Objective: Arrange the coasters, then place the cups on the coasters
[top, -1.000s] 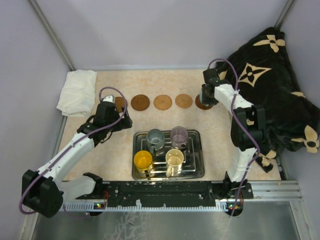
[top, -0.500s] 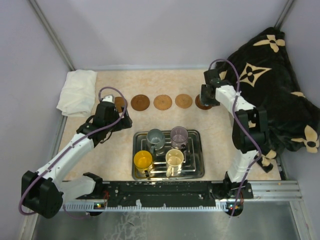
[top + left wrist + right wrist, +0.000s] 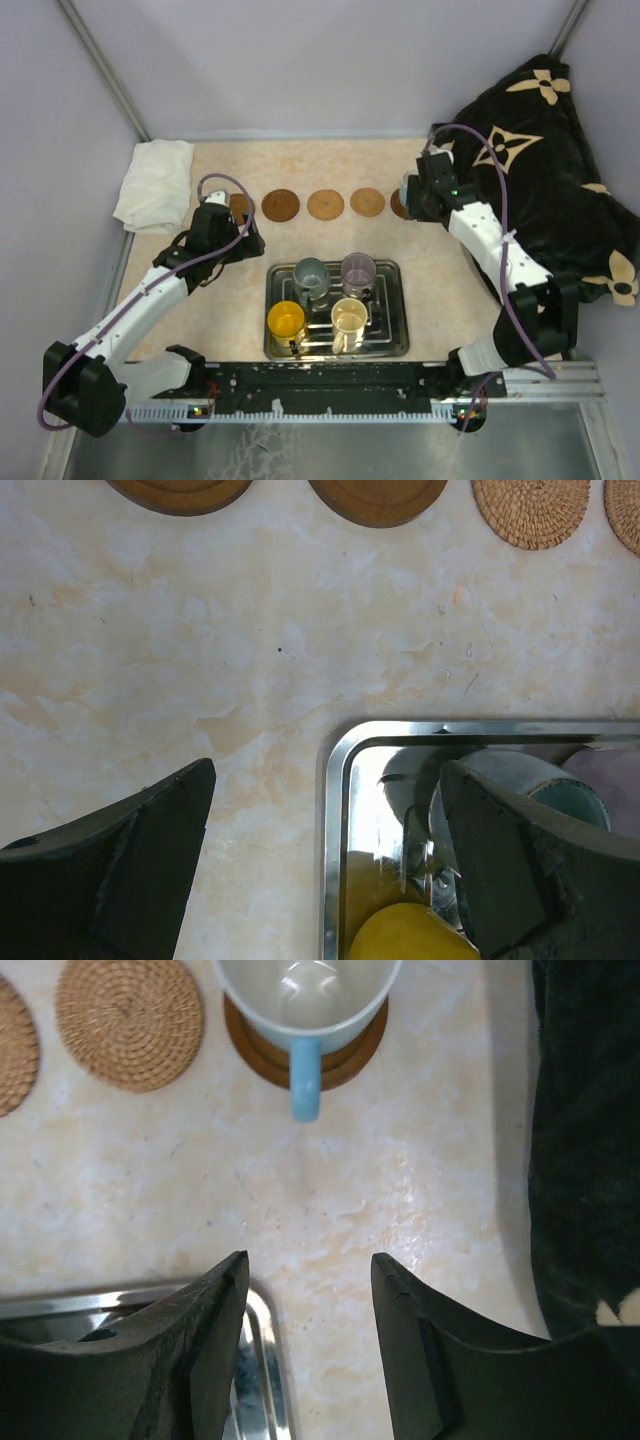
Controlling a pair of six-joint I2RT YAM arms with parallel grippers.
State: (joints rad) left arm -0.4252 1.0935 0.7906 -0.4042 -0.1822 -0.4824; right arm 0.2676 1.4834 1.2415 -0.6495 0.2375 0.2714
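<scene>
R jaws spread, nothing btwn them; we see them just short of lt-blue cup (image 3: pixel 305 995). Cup sits on dark coaster (image 3: pixel 355 1057) at R end of coaster row (image 3: pixel 326 204), handle twd near edge. L jaws spread wide, empty, over tabletop (image 3: pixel 200 660) by tray (image 3: pixel 335 810) corner. We count grey cup (image 3: pixel 311 273), purple cup (image 3: pixel 358 270), yellow cup (image 3: pixel 286 321) and cream cup (image 3: pixel 349 318) in tray.

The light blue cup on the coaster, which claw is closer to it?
Right. The right claw sits just short of the light blue cup, whose handle points toward it. The left claw is far off, over the tray's far left corner.
</scene>
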